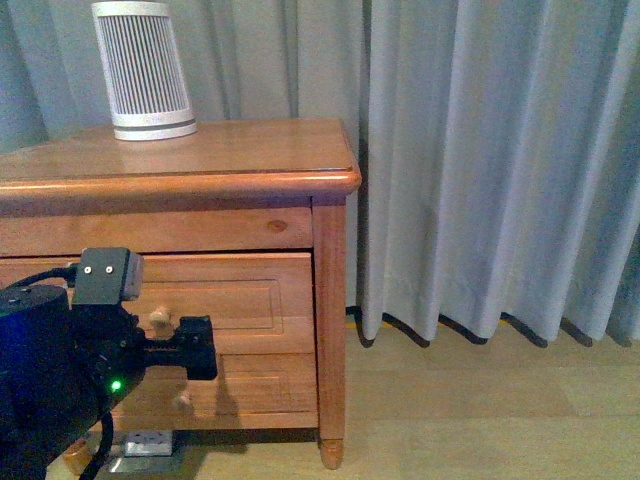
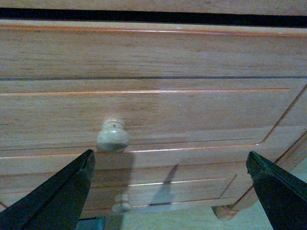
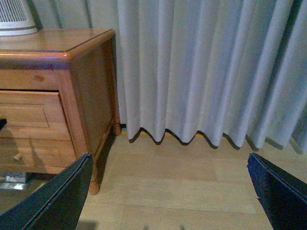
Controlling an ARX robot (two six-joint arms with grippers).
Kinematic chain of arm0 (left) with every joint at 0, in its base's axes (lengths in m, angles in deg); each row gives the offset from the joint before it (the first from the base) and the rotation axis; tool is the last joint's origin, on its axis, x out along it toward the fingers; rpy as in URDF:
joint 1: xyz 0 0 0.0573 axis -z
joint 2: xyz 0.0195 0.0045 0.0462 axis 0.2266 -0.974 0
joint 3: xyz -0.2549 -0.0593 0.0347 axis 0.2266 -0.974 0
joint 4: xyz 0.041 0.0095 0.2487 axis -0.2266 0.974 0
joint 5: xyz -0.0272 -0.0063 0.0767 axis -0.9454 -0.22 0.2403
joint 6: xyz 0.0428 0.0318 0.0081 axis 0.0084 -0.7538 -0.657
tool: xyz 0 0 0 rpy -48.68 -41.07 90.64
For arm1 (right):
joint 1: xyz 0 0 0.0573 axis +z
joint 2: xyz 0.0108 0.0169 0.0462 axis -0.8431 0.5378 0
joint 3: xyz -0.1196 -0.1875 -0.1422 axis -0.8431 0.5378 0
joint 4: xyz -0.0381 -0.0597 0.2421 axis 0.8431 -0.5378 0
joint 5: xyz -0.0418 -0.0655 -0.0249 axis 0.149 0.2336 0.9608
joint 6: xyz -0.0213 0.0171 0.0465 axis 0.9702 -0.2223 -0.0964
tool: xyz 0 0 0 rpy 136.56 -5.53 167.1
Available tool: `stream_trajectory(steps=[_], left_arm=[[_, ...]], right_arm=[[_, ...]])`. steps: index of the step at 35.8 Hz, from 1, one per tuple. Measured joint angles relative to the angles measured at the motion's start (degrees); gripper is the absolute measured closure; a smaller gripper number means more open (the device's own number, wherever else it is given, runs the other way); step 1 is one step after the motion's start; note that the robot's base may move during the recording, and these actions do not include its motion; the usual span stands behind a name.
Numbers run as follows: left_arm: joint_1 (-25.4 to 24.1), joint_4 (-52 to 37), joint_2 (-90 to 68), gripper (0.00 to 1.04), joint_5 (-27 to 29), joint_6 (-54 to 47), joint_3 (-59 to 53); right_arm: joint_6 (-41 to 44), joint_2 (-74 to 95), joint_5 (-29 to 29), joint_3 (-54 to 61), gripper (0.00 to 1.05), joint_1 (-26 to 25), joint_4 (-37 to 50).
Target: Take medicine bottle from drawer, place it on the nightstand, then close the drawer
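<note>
1. My left hand (image 2: 169, 158) is wide open and empty, close to the knob (image 2: 113, 136) on the top drawer (image 2: 201, 115).
2. My right hand (image 3: 168, 160) is open and empty too, well back from the curtain (image 3: 201, 67).
3. That drawer is shut, so the medicine bottle is hidden.
4. Nothing is done yet: open, lift it onto the nightstand (image 1: 230, 150), shut.

Your left arm (image 1: 45, 360) is a bulky matt-black housing with a bluish sheen on its rounded top. A small dark-grey box (image 1: 104, 274) with two bright screw heads sits on it. A tiny green light (image 1: 116, 385) glows on its side, and black cables (image 1: 38, 276) run off it. The blocky black left claw (image 1: 198, 348) ends in flat, tapering black fingers (image 2: 57, 196). You see the same wedge-shaped black pair on the right claw (image 3: 169, 158).
</note>
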Motion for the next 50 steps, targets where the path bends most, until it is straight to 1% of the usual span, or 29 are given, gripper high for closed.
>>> stream_trajectory(steps=[5, 19, 38, 40, 41, 43, 48, 50], left_arm=[[-0.3, 1.0, -2.5, 0.07, 0.0, 0.0, 3.2], [-3.3, 3.8, -7.4, 0.07, -0.3, 0.0, 10.7], [-3.9, 5.8, -9.4, 0.07, -1.3, 0.0, 13.4], [-3.9, 5.8, -9.4, 0.10, -1.2, 0.0, 13.4], [-3.9, 5.7, -9.4, 0.13, -1.2, -0.1, 13.4], [-3.9, 5.7, -9.4, 0.23, -1.2, -0.1, 13.4], [-4.0, 5.4, -9.4, 0.25, -1.1, -0.5, 13.4], [-4.1, 5.4, -9.4, 0.22, -1.1, -0.5, 13.5]], right_arm=[[0.0, 0.0, 0.0, 0.0, 0.07, 0.0, 0.0], [0.0, 0.0, 0.0, 0.0, 0.07, 0.0, 0.0], [0.0, 0.0, 0.0, 0.0, 0.07, 0.0, 0.0], [0.0, 0.0, 0.0, 0.0, 0.07, 0.0, 0.0], [0.0, 0.0, 0.0, 0.0, 0.07, 0.0, 0.0], [0.0, 0.0, 0.0, 0.0, 0.07, 0.0, 0.0], [0.0, 0.0, 0.0, 0.0, 0.07, 0.0, 0.0], [0.0, 0.0, 0.0, 0.0, 0.07, 0.0, 0.0]])
